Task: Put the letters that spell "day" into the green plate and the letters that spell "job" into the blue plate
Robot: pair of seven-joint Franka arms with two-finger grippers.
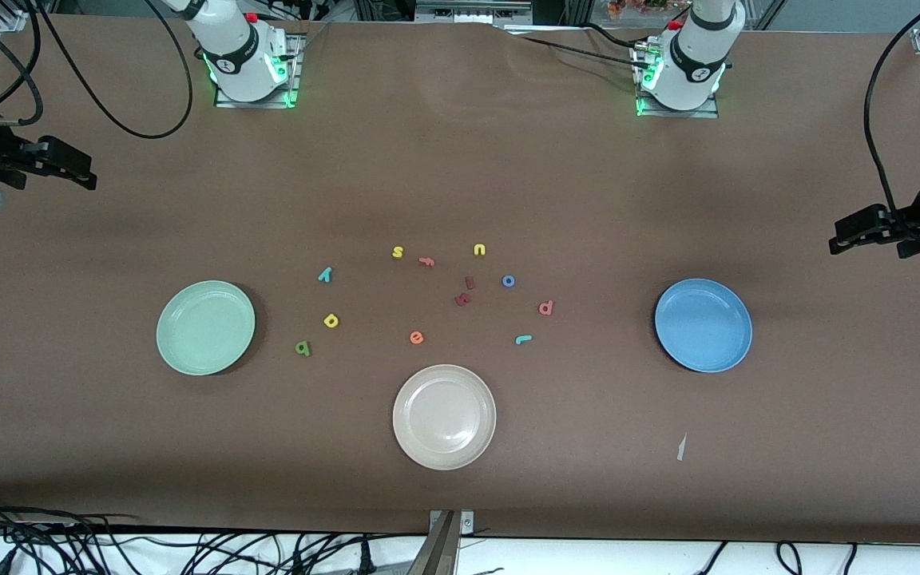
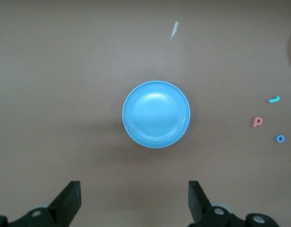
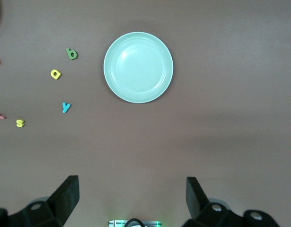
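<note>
Both of my hands hang open and empty, each waiting up in the air at its own end of the surface (image 1: 460,160). My left hand (image 2: 135,201) is over bare brown cloth with its fingers spread wide; just past it lies the blue plate (image 2: 156,114), round, glossy, raised at the rim, nothing in it. My right hand (image 3: 132,198) is spread the same way, with the pale mint-green plate (image 3: 138,67) below it, also bare.

Between the two plates the small foam letters lie scattered, all flat on the surface. Toward the green plate: the teal "y" (image 1: 325,275), the yellow "a" (image 1: 331,320) and the dark green "d" (image 1: 303,347). Toward the blue plate: the blue ring "o" (image 1: 508,280), the pink-red "b" (image 1: 545,307) and the teal hooked "j" (image 1: 523,339). Nearest the front camera sits a beige plate (image 1: 444,416).
</note>
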